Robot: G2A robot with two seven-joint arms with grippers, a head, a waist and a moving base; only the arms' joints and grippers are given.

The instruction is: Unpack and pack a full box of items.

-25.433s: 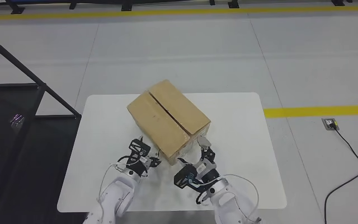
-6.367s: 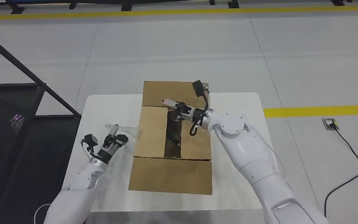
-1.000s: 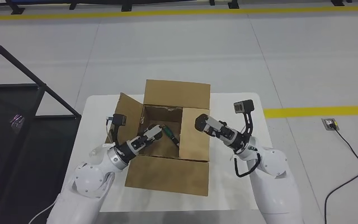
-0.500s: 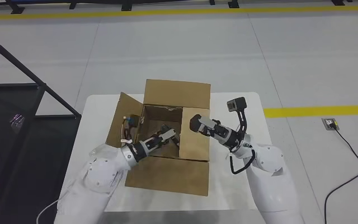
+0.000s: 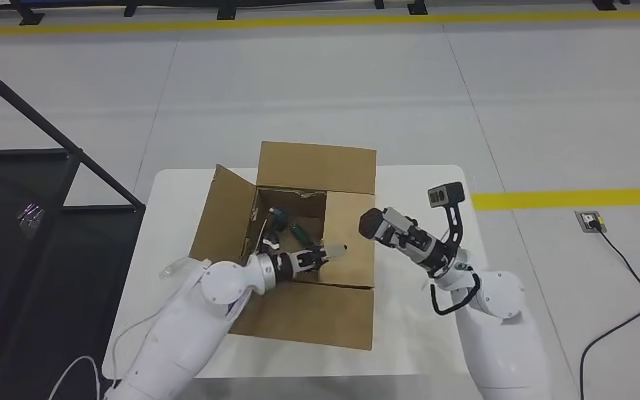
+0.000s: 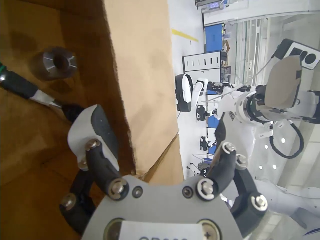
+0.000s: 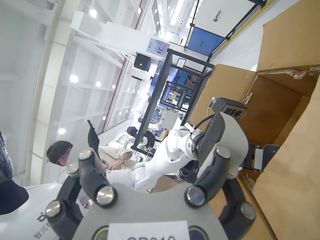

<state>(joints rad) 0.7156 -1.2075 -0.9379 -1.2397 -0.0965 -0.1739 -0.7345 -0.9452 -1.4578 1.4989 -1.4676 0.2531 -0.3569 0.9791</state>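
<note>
1. Cardboard box [image 5: 318, 166] stands on the white tabletop [image 5: 425, 195] with its flaps open.
2. Left gripper [image 6: 157, 126] sits at the box's right flap, fingers [image 6: 96, 123] released, one on either side of the flap edge.
3. Right gripper [image 7: 155, 128] hangs beside that flap, fingers released and empty.
4. Inside the box lie a green-handled tool [image 5: 298, 233] and a dark metal cylinder [image 6: 56, 62].

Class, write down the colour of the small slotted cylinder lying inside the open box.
Dark grey; the cylinder shows best in the left wrist view.
</note>
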